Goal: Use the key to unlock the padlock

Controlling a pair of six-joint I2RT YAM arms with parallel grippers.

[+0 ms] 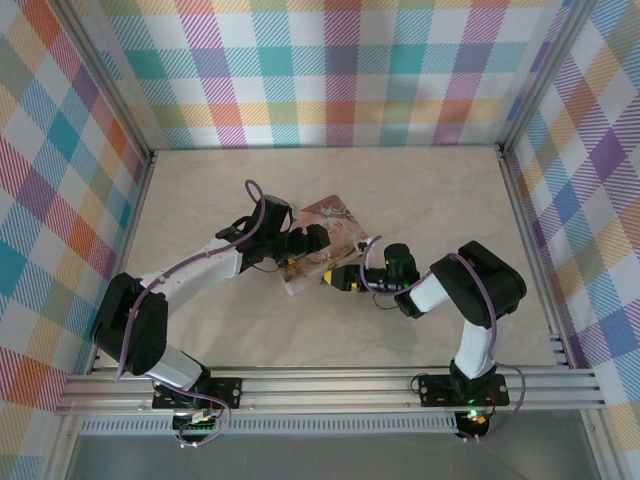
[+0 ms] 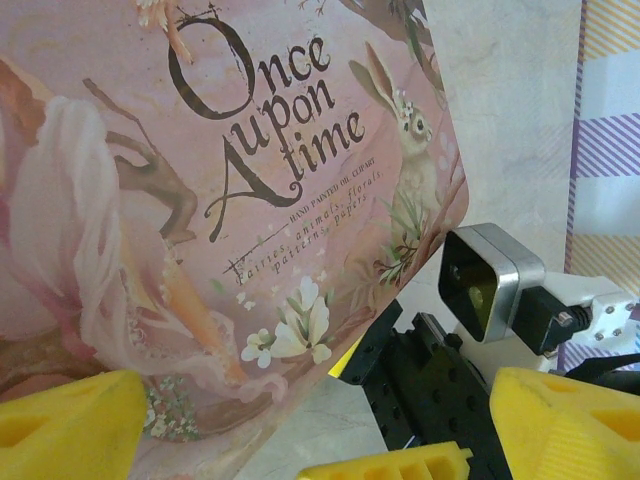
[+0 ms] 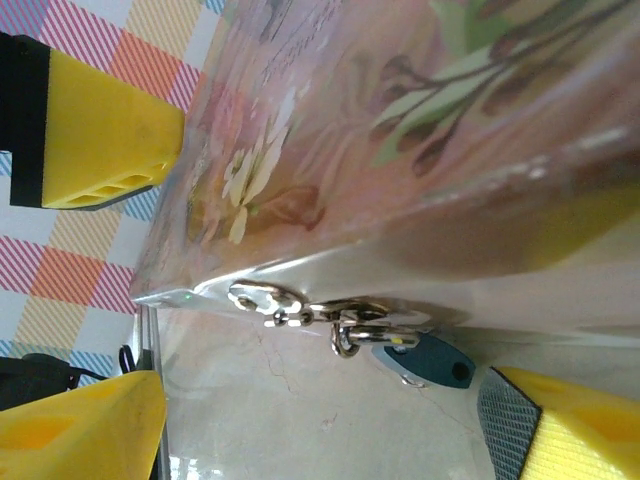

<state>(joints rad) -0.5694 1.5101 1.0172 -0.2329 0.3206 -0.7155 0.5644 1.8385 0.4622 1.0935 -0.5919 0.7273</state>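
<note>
- The padlock (image 3: 425, 360), small and blue-bodied, hangs by its thin silvery shackle (image 3: 345, 342) from the metal clasp (image 3: 265, 298) on the front edge of the pink picture tin (image 3: 420, 120). The shackle sits closed through the clasp ring. A dark spot at the body's outer end may be the keyhole.
- The padlock lies low against the tin's silver side, just above the table top and roughly mid-table.
- The right pincer (image 3: 320, 430) is released. Its yellow fingers stand apart on either side of the padlock, one of them just beside the blue body, and nothing is clamped.
- The left pincer (image 2: 320, 430) is also released, fingers wide at the tin's near corner. One finger overlaps the tin's edge and the other is apart from it, so I cannot tell whether it steadies the tin.
- Step in hand, as I judge it: lining up on the lock. The unlocking is not yet done.
- The next move calls for a fine approach: the small body must be kept from swinging on its ring, and the key must meet the slot squarely. A tin that slides would spoil the aim.
- The table (image 1: 420, 190) is pale and marbled, with a slight sheen.
- Bright plaid walls (image 1: 340, 60) close in three sides, and a metal rail (image 1: 330, 385) runs along the near edge by the arm bases.
</note>
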